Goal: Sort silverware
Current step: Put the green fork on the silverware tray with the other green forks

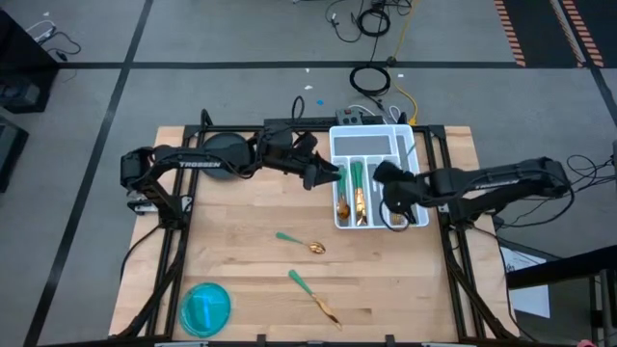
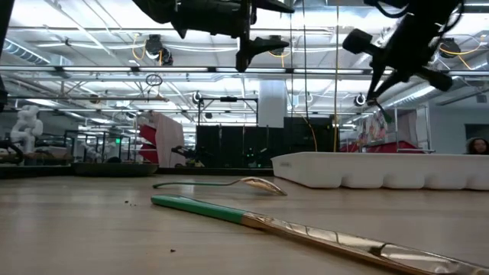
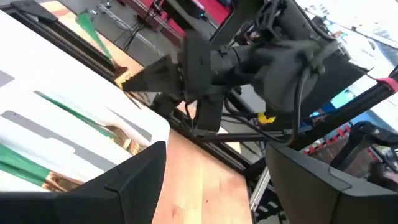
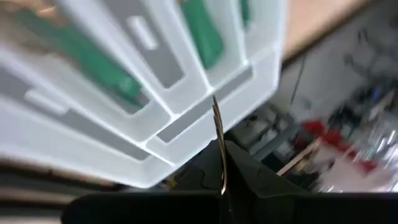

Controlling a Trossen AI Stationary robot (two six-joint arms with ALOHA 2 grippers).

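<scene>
White lettering reading TROSSEN runs along both arms in the high view; no other writing can be read. The left claw (image 1: 335, 174) hangs with its fingers spread wide and nothing between them, just at the tray's (image 1: 421, 218) near-left wall. The right claw (image 1: 397, 216) is closed on a thin gold piece of silverware (image 4: 218, 146), held above the middle of the tray; in the right wrist view the metal strip stands up from between its dark fingers. Between the two claws, inside the tray, lie several green-handled pieces (image 1: 357, 177) in the long compartments, gold heads toward the front. In front of the left claw, on the open wooden surface (image 1: 241, 222), a spoon (image 1: 301, 242) lies alone, and farther toward the front edge a knife (image 1: 314, 297); the two are well apart. A blue bowl (image 1: 205, 307) sits at the front left corner, far from both claws. The middle and left of the surface are bare wood, with black frame rails along both side edges.
</scene>
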